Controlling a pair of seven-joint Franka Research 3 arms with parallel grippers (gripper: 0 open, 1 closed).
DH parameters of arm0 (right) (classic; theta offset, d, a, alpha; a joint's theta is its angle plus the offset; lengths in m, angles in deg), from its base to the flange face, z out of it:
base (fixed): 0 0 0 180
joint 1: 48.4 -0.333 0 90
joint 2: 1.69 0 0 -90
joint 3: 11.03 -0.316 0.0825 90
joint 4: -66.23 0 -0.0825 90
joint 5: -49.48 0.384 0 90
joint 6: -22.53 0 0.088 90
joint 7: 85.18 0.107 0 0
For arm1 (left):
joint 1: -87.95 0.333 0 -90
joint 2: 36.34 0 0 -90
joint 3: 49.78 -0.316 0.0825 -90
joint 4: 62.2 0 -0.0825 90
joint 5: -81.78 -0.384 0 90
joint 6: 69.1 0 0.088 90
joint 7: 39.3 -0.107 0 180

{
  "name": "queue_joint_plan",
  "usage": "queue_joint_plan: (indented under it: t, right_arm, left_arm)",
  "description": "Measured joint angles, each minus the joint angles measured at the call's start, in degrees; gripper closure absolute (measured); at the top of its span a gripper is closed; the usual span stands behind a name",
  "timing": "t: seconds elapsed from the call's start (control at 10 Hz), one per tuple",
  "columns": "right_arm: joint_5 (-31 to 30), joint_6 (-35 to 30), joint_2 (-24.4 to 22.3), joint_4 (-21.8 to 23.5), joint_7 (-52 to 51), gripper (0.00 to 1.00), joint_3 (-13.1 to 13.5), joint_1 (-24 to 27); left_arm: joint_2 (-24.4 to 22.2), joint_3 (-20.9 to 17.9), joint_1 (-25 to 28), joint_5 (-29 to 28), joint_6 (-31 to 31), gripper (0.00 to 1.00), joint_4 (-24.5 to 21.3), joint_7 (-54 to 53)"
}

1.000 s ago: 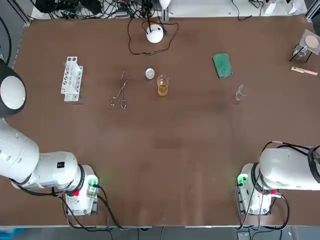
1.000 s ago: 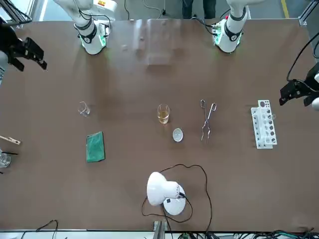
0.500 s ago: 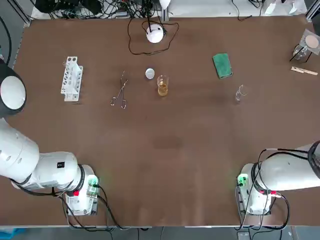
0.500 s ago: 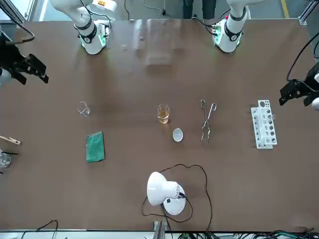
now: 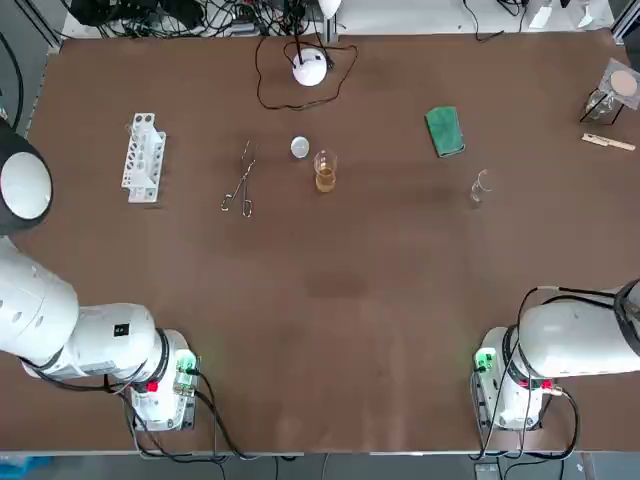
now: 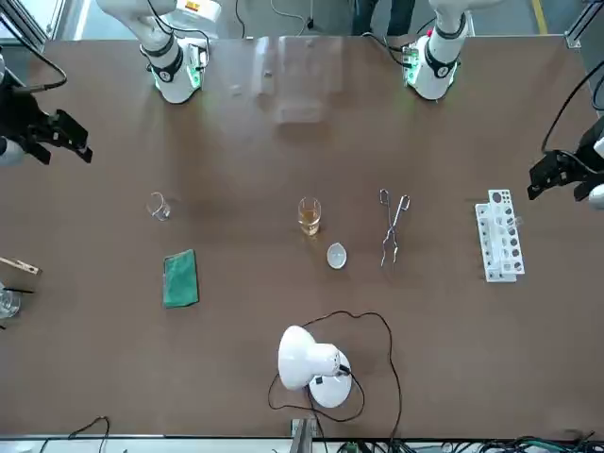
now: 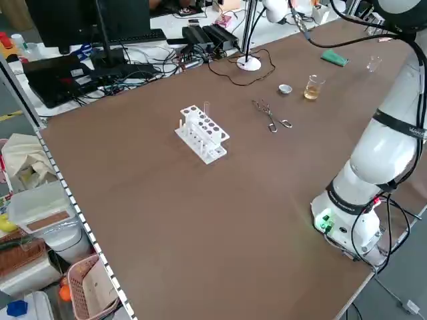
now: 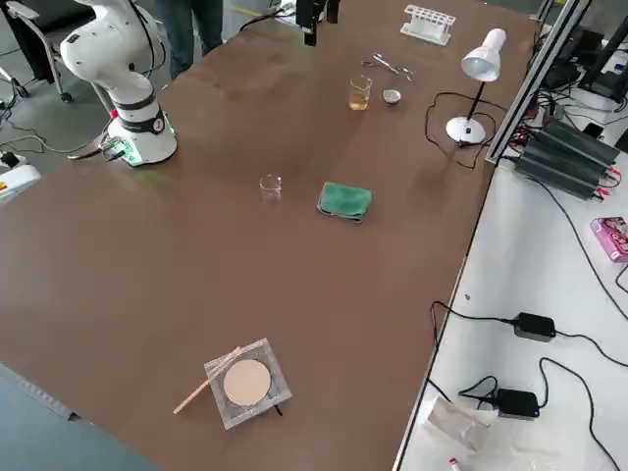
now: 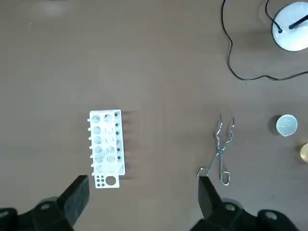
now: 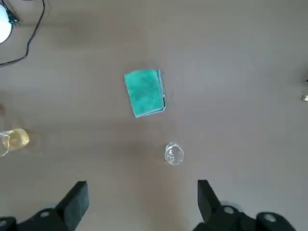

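Note:
My left gripper (image 6: 563, 175) hangs open and empty high over the table's left edge, beside the white test tube rack (image 6: 500, 247). From its wrist camera the rack (image 9: 107, 148) and metal tongs (image 9: 220, 154) lie far below the gripper (image 9: 143, 202). My right gripper (image 6: 42, 132) is open too, raised at the table's right edge. Below the gripper (image 10: 142, 202) in its wrist view are a small empty glass beaker (image 10: 173, 154) and a folded green cloth (image 10: 145, 93). A beaker of amber liquid (image 5: 325, 172) stands mid-table next to a small white cap (image 5: 300, 147).
A white desk lamp (image 5: 310, 68) with a looped cable sits at the far middle edge. At the far right corner lie a wire mesh with a round disc (image 5: 622, 85) and a wooden peg (image 5: 608, 142). A person's legs (image 6: 377, 14) show behind the arm bases.
My right gripper has drifted a little away from its base along the table's right edge. The left arm and all objects have stayed put.

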Motion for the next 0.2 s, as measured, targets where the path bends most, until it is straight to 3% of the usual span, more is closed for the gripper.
queue_joint_plan:
  t: [0.2]
  right_arm:
    - [-0.1,0.0,0.0,-0.13,0.0,0.0,-0.11,0.26]
  left_arm:
    - [0.0,0.0,0.01,0.0,0.0,0.0,0.0,0.0]
